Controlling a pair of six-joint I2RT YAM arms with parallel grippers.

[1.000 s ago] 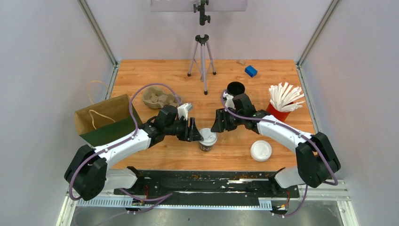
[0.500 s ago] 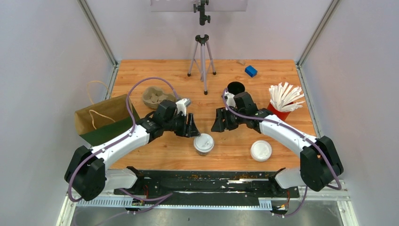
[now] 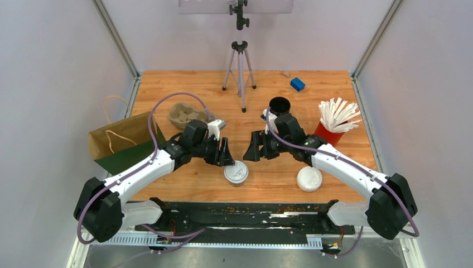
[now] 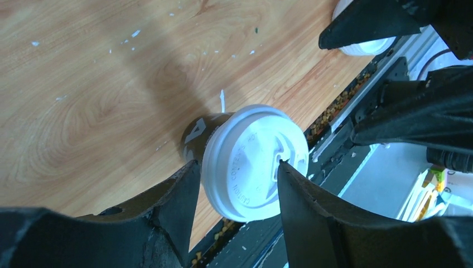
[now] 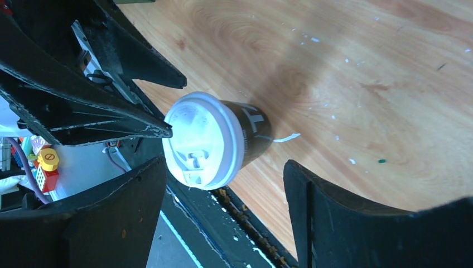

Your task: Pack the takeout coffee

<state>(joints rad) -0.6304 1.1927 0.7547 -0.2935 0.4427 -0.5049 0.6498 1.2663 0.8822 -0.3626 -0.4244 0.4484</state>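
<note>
We have one lidded cup (image 3: pixel 236 172) near the front edge of the wooden surface (image 3: pixel 273 180), roughly midway between the two arms. Left tool (image 3: pixel 226 157) is on it: in the left wrist view its fingers (image 4: pixel 167 212) are part open at the near side of the white lid, one overlapping its top, with no grip around the cup. The dark cup body shows beyond the lid, with a white letter printed on it. Right tool (image 3: pixel 251 153) is wide and holds nothing. In its wrist view the cup sits between its fingers (image 5: pixel 346 223) with a clear gap on the right side only. From above it sits just behind the cup, tips facing the left tool. A loose white lid (image 3: pixel 309 178) lies flat on the surface right of the cup, apart from it, just in front of the right forearm. On the left, a brown paper bag (image 3: pixel 120 137) with a green side sits at the surface edge, and a cardboard cup carrier (image 3: pixel 187 114) is behind the left arm. Back right we see a black cup stack (image 3: pixel 279 105), a red holder (image 3: pixel 330 134) full of white sticks, and a blue block (image 3: pixel 297 84). A tripod (image 3: pixel 240 49) stands back centre.
</note>
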